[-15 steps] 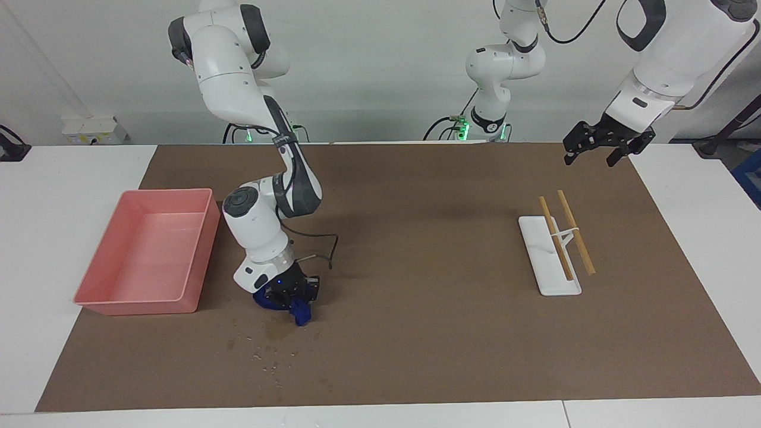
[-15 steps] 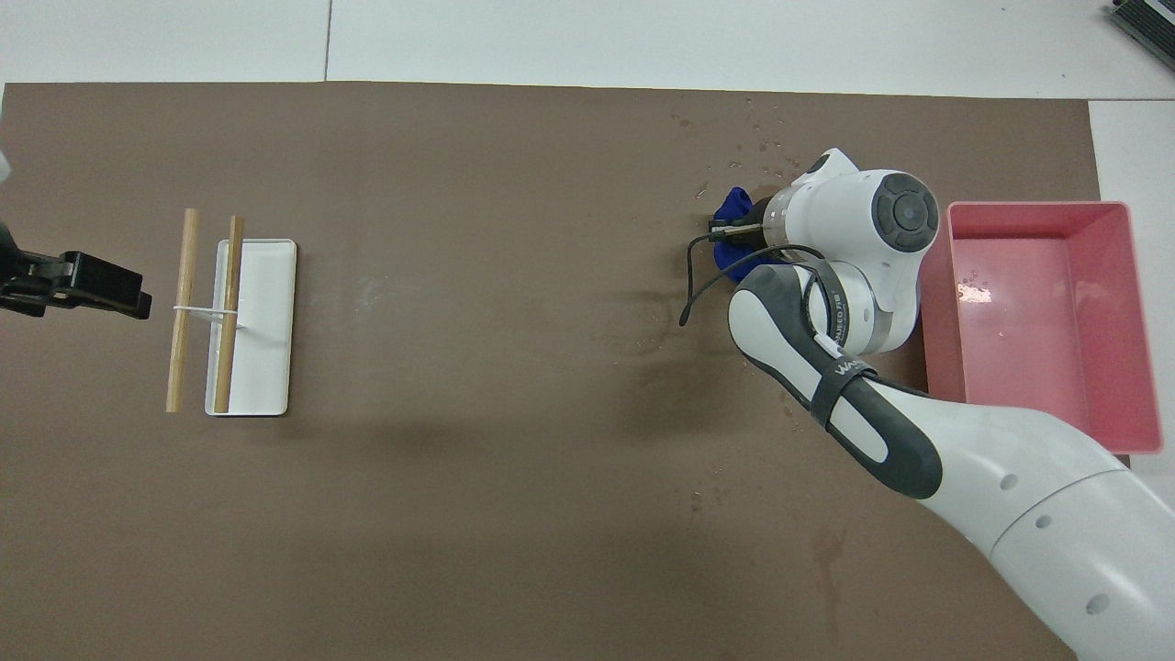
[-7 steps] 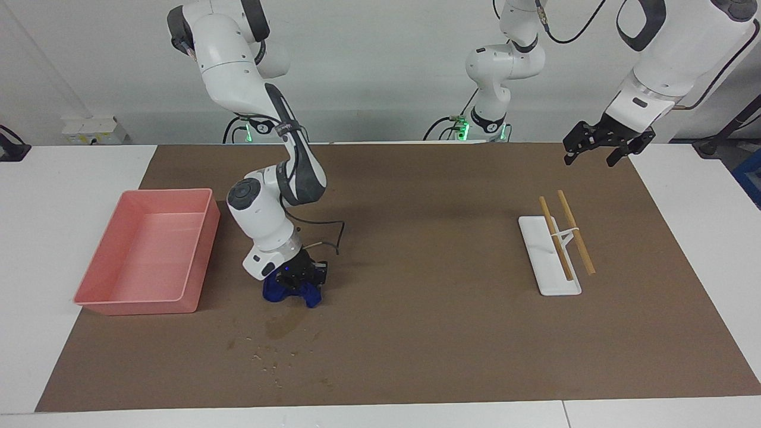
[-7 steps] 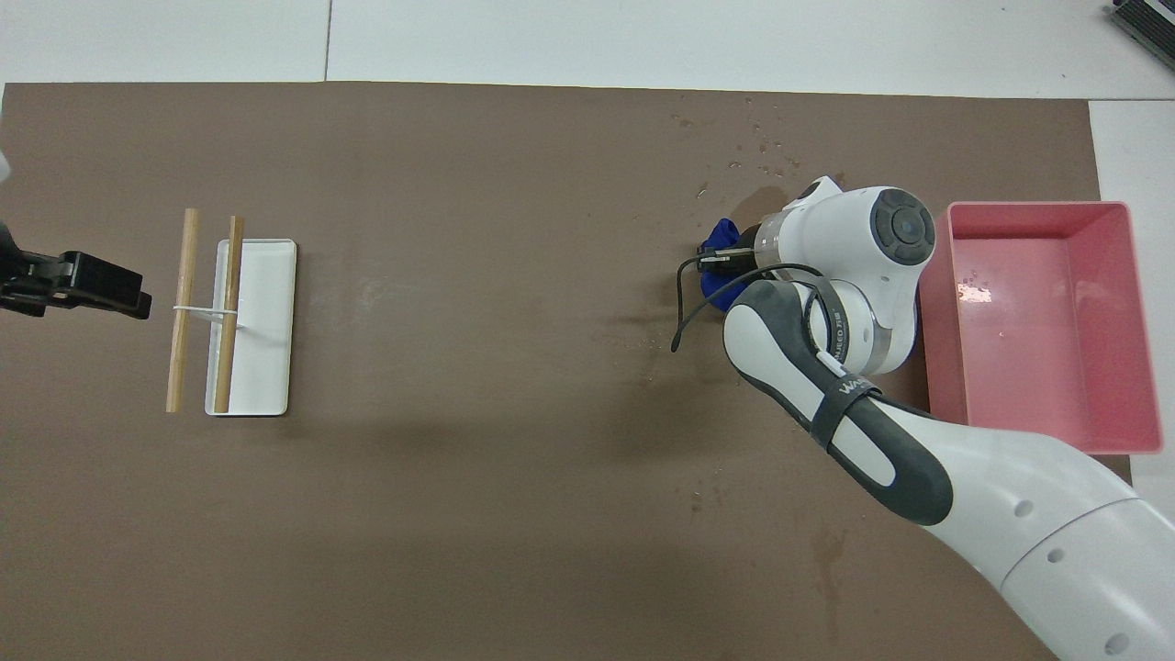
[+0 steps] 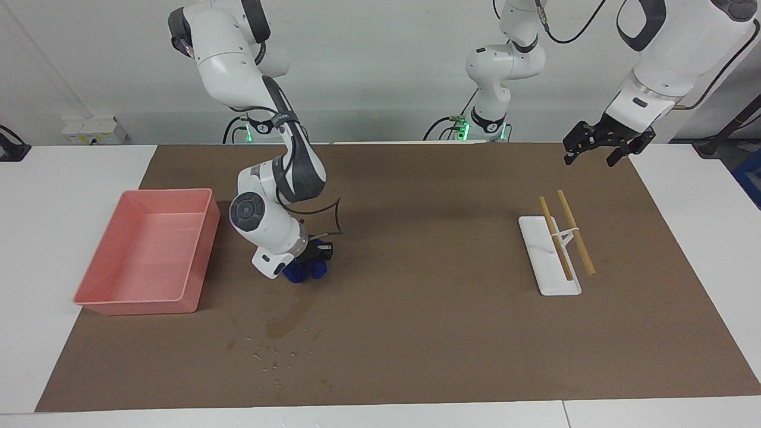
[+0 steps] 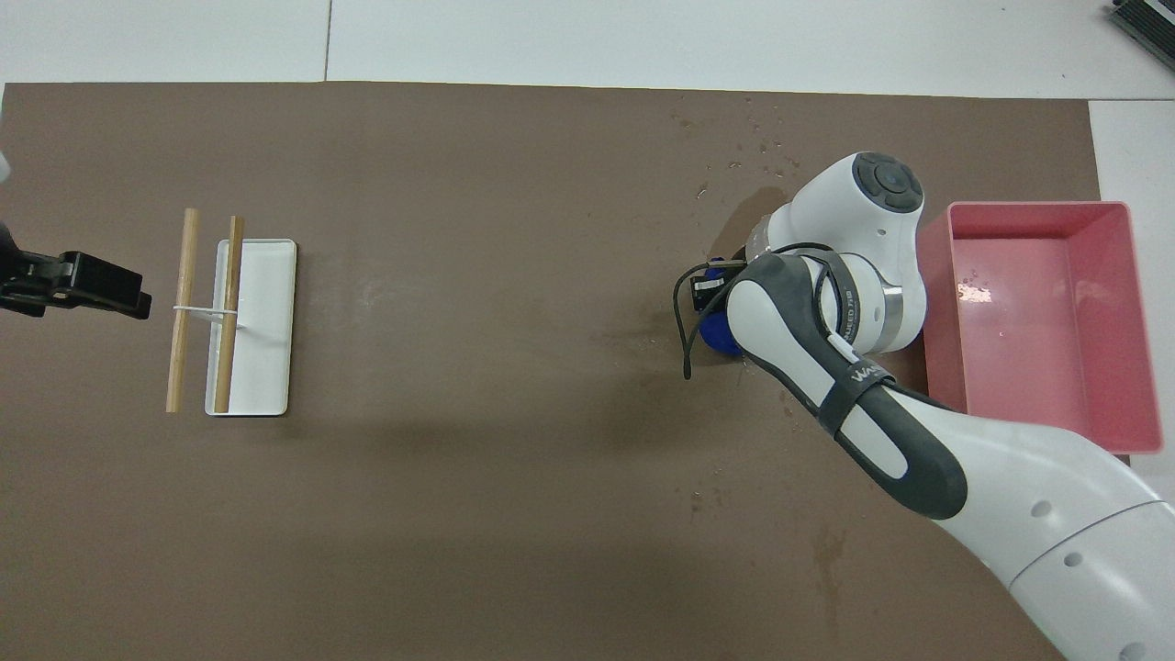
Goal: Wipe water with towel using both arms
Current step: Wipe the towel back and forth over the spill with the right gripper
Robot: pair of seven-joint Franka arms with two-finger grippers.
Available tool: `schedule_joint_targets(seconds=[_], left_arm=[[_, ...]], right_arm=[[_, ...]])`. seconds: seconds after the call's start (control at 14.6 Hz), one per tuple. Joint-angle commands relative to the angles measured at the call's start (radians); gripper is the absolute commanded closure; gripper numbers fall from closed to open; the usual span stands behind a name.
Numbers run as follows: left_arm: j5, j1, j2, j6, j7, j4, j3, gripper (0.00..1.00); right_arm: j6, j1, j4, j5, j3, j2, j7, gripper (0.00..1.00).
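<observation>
My right gripper (image 5: 310, 260) is shut on the royal-blue towel (image 5: 297, 274) and presses it onto the brown mat beside the pink tray. In the overhead view the right arm hides most of the towel (image 6: 714, 336). The water shows as small glistening droplets (image 5: 267, 356) and a darker damp streak (image 5: 288, 318), both farther from the robots than the towel. The droplets (image 6: 762, 147) also show in the overhead view. My left gripper (image 5: 590, 156) is open and empty, up in the air over the mat's edge at the left arm's end, where that arm waits.
A pink tray (image 5: 199, 261) stands at the right arm's end of the mat, close to the right arm's wrist; it also shows in the overhead view (image 6: 1046, 349). A white plate (image 5: 553, 284) with two wooden sticks (image 5: 575, 232) lies toward the left arm's end.
My right gripper has dragged the towel along the mat toward the robots, away from the droplets, leaving a damp streak. The left arm has not moved.
</observation>
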Motion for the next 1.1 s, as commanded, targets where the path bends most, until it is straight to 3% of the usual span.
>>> schedule_joint_targets(seconds=[0.0,0.21,0.76,1.03], left_arm=[[0.012,-0.005,-0.023,0.022,-0.011,-0.030,0.003,0.00],[0.012,-0.005,-0.023,0.022,-0.011,-0.029,0.003,0.00],[0.012,-0.005,-0.023,0.022,-0.011,-0.030,0.003,0.00],[0.012,-0.005,-0.023,0.022,-0.011,-0.029,0.003,0.00]], right_arm=[[-0.063,-0.008,0.052,-0.021,0.009,0.001,0.029,1.00],[-0.149,-0.023,0.068,-0.015,0.010,-0.013,0.078,1.00],[-0.445,0.002,0.275,-0.027,0.012,-0.031,0.218,1.00],[-0.441,0.052,0.312,-0.022,0.018,-0.025,0.302,1.00]])
